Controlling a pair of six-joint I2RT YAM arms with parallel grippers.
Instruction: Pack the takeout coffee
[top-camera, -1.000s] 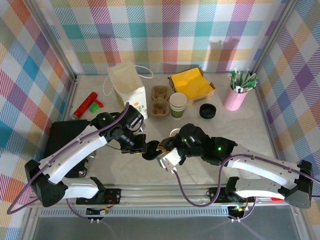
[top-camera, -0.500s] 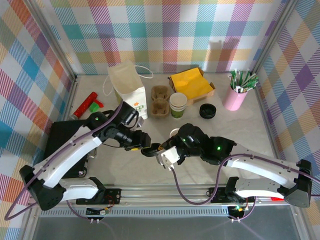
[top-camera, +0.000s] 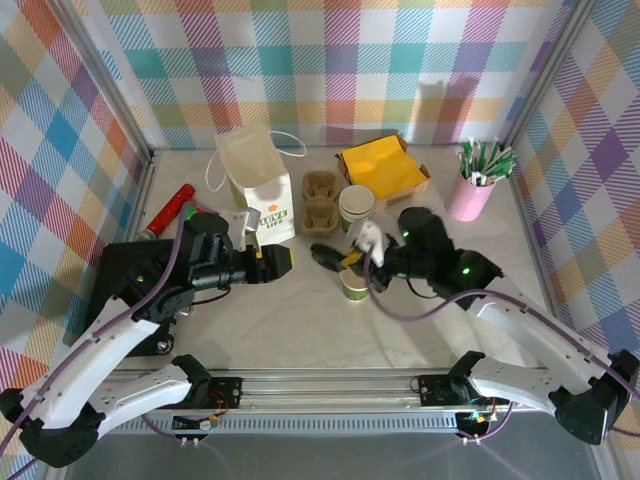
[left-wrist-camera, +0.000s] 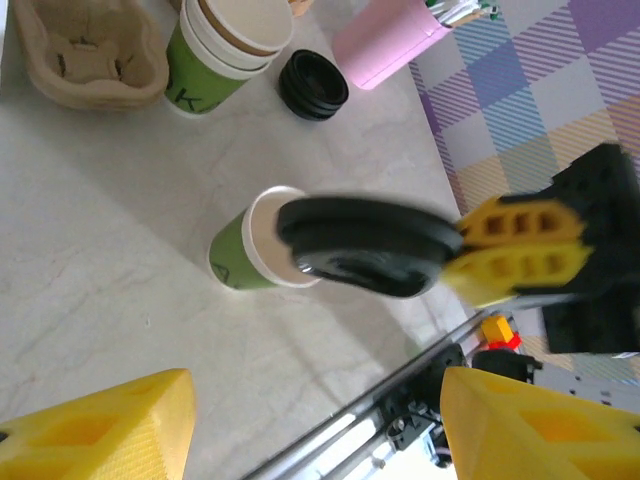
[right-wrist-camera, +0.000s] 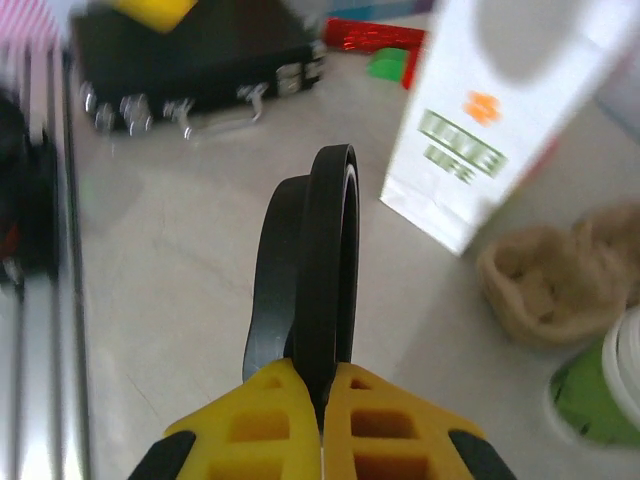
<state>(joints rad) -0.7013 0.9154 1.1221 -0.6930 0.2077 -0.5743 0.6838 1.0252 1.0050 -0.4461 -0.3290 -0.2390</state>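
Note:
The takeout cup (top-camera: 353, 286), cream on top with a green band below, stands lidless on the table; in the left wrist view the cup (left-wrist-camera: 250, 251) has its mouth partly behind the lid. The round black lid (top-camera: 326, 255) hangs edge-on just left of and above the cup, with my right gripper (top-camera: 347, 258) shut on its rim. In the right wrist view the lid (right-wrist-camera: 318, 270) stands upright between the yellow fingers of the right gripper (right-wrist-camera: 322, 385). My left gripper (top-camera: 280, 262) is open and empty, left of the lid; the left gripper (left-wrist-camera: 315, 425) holds nothing.
A stack of like cups (top-camera: 356, 208), a pulp carrier (top-camera: 320, 200) and a white paper bag (top-camera: 258, 185) stand behind. Spare black lids (top-camera: 415, 221) and the pink cup of sticks (top-camera: 470, 195) are at the right. A black case (top-camera: 125, 290) lies left.
The left gripper let go of the lid and drew back to the left. The right gripper carried the lid to beside the cup.

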